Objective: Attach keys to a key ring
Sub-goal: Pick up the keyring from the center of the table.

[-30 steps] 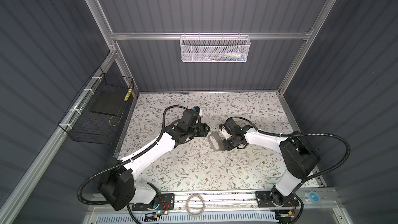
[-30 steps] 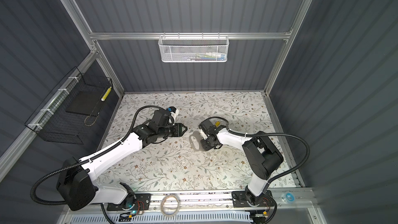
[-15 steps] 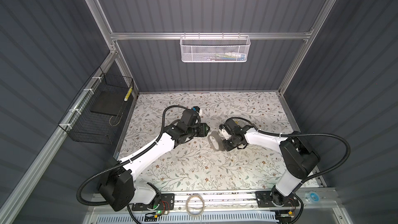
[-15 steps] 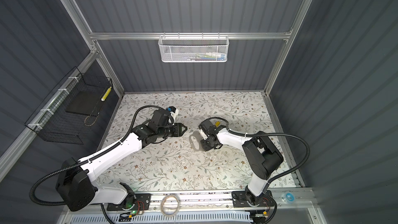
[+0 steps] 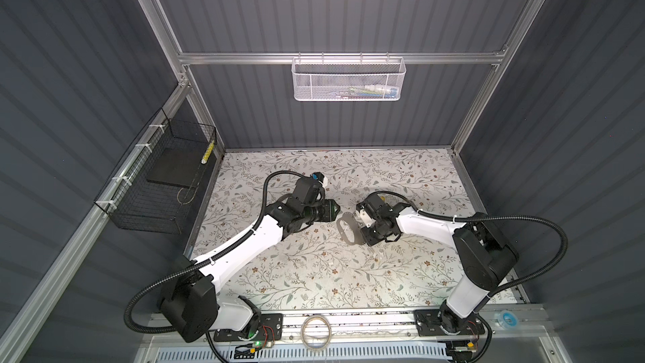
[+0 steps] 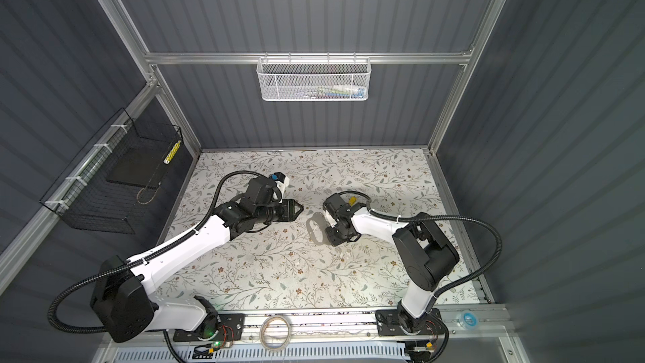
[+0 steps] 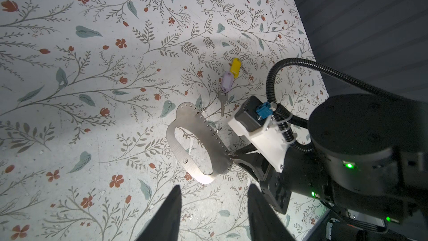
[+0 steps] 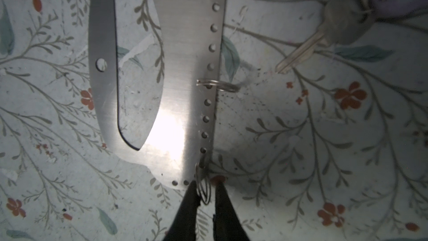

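L end effector [image 7: 214, 186] apart. R end effector [image 8: 205, 183] straddles split ring [image 8: 204, 193] on flat steel oval key ring [image 7: 186, 113] on worktop [image 7: 92, 103]; clamped? I can't tell. Yellow/lilac-tagged keys [image 7: 226, 82] beside. White mesh basket [image 5: 314, 89]: unclear bits; black wire basket [image 5: 146, 218]: dark slab [image 5: 171, 169].

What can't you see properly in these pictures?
- Right gripper: right wrist view, its tips flank a small wire ring on the key ring; pinched or just near, unclear.
- Lilac key: there its cover is blurred and cut by the edge; in both top views the right arm covers it.
- Yellow key: left wrist view, metal blade too small.
- White basket: both top views, mesh blurs its contents.
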{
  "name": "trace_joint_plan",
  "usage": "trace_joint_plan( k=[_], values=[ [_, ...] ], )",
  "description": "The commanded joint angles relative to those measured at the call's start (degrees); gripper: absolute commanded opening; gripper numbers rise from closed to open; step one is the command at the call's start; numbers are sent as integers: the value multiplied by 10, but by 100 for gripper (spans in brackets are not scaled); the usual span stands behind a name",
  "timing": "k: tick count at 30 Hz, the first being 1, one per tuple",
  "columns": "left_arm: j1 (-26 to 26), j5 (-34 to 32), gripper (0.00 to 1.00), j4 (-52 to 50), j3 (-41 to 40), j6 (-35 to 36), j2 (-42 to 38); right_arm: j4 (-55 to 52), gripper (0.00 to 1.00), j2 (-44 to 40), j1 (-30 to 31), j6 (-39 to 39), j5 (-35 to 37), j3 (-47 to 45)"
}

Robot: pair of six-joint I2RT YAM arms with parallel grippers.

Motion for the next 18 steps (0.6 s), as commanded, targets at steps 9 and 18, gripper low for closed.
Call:
trace_joint_plan(
  k=[9,18],
  values=[
    [-4,-5,47,-14,5,14,-16,-24,19,20,1,0,-9,20],
    [-4,-3,47,-14,8,16,-14,-30,12,25,1,3,-5,24]
  ],
)
